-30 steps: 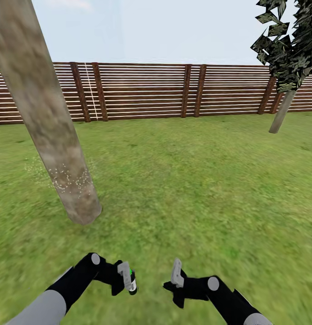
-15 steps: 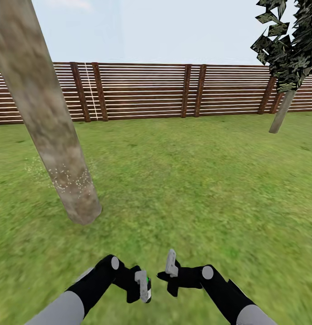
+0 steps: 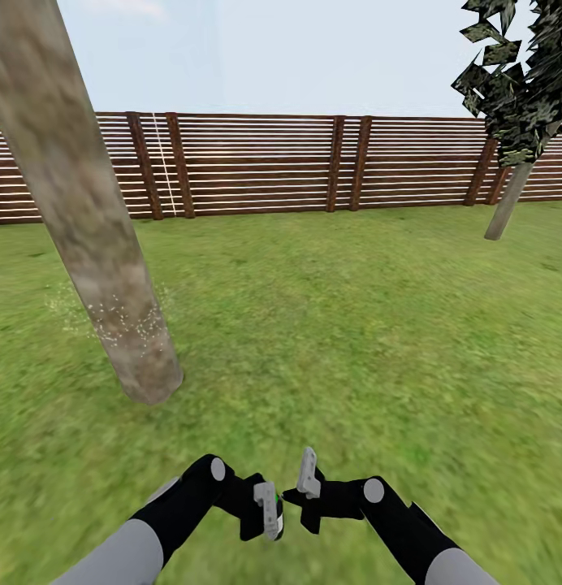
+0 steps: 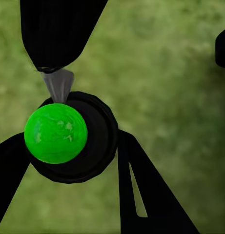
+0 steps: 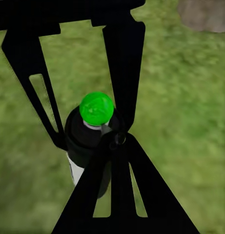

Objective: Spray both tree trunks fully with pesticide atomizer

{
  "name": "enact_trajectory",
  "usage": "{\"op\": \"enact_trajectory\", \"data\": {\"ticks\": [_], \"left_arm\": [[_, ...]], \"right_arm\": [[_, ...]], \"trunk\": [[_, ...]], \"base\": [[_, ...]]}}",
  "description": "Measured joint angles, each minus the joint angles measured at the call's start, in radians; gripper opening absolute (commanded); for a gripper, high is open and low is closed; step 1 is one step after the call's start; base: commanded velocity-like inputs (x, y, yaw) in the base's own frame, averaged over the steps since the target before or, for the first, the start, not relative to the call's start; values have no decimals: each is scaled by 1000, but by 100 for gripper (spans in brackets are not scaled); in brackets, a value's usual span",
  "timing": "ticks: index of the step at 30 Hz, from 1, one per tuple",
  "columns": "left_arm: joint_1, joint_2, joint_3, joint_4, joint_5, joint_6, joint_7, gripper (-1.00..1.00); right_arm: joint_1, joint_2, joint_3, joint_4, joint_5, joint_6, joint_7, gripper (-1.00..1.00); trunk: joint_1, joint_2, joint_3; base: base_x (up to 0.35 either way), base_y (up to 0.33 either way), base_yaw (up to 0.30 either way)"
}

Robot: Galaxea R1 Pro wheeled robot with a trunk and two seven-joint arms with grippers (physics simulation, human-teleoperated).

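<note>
Left gripper (image 3: 269,512) is clamped on the pesticide atomizer (image 3: 277,520), low over the lawn (image 3: 338,325), its top showing green (image 4: 55,133). Right gripper (image 3: 301,487) sits just beside it; I cannot tell its state. Whitish pesticide (image 3: 118,321) specks dot the near tree trunk (image 3: 86,219).

Green lawn (image 3: 338,325) carries 2 tree trunks (image 3: 86,227) (near one speckled white).
</note>
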Motion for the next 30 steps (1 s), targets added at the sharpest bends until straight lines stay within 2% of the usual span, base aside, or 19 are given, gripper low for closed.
{"op": "enact_trajectory", "data": {"ticks": [30], "left_arm": [[-8,-14,2,0,5,-4,1,-100]], "right_arm": [[0,0,0,0,0,1,-2,-100]], "trunk": [[0,0,0]], "base": [[0,0,0]]}}
